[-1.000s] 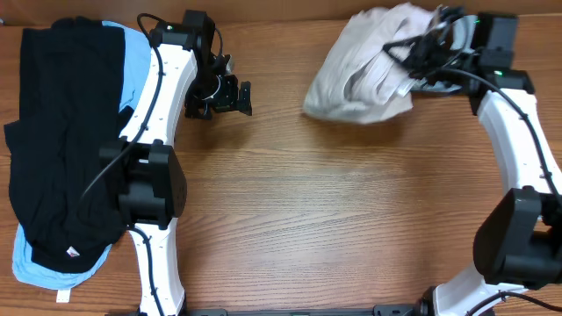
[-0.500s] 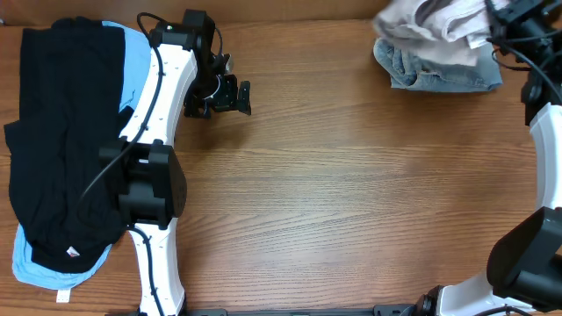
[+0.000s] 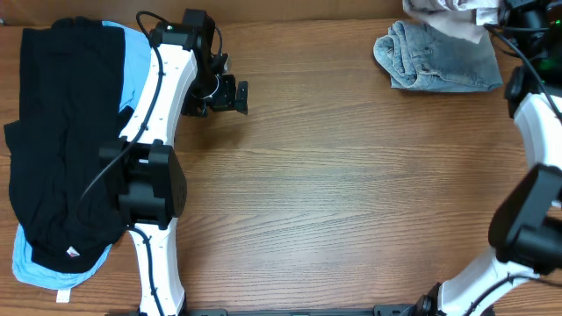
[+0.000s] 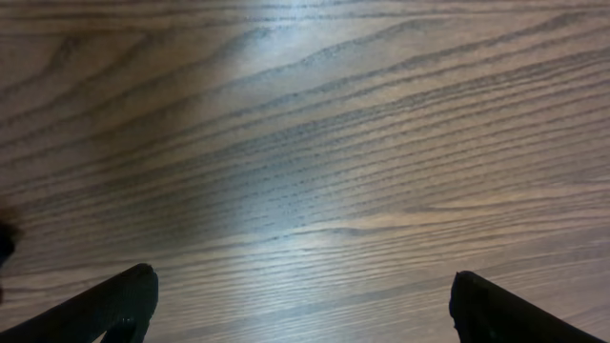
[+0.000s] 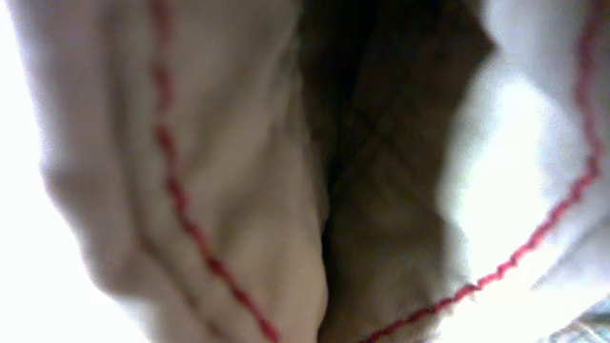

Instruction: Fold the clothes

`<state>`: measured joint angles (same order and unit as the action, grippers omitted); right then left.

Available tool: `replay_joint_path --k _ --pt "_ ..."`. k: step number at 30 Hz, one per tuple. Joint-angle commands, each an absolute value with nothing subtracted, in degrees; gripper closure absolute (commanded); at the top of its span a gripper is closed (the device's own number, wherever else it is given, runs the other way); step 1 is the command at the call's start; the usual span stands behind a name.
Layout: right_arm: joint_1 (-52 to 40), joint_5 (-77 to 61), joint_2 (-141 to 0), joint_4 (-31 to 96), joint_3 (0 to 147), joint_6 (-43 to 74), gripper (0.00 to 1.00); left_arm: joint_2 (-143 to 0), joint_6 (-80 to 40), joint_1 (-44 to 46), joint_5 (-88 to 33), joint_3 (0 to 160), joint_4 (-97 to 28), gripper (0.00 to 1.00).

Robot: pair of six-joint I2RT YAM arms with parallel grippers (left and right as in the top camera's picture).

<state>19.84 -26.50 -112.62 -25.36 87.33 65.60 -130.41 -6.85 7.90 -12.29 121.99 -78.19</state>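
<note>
Just beyond the denim piece [image 3: 439, 57], at the far edge of the surface [image 3: 334, 193], the beige shorts [image 3: 443, 9] hang bunched and mostly out of the overhead view, next to the right hand [image 3: 518, 13]. The right wrist view is filled with pale cloth and red stitching [image 5: 191, 171]. No finger shows there, but that hand is clenched on the shorts and carries them. The left hand [image 3: 230, 95] hovers well apart from the denim piece, towards the black garment [image 3: 61, 132] and the light-blue one [image 3: 132, 61] beneath it. Its fingers are spread wide over bare wood and it grasps nothing [image 4: 305, 314].

The step in hand looks like drawing the shorts away to spread them. To do it well, the trailing cloth should be held high enough to clear the denim piece without dragging it. The shorts can then be lowered onto the bare wood on the near side of the denim piece, loose end first, so they land flat. The idle left hand could take the waistband's other corner.

A second ago the shorts hung from the right hand over where the denim piece now shows, hiding most of it. Half a second ago they had risen partway, baring its near edge. Now it lies almost fully uncovered. The left arm and the dark pile have barely changed.
</note>
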Motion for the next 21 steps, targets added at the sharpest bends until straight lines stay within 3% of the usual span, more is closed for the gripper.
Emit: replay_joint_path --k 1,12,21 --pt "19.6 -24.1 -116.3 -32.8 89.0 67.9 0.96 -129.6 -6.0 8.3 -11.4 123.1 -77.4 0.0" --pt "19.6 -21.5 -125.6 -45.8 89.3 70.8 0.96 -129.6 -6.5 8.3 -11.4 123.1 -73.8 0.0" --pt "17.5 -23.0 -126.5 -39.3 92.0 70.1 0.96 -129.6 -6.9 8.3 -11.4 123.1 -73.3 0.0"
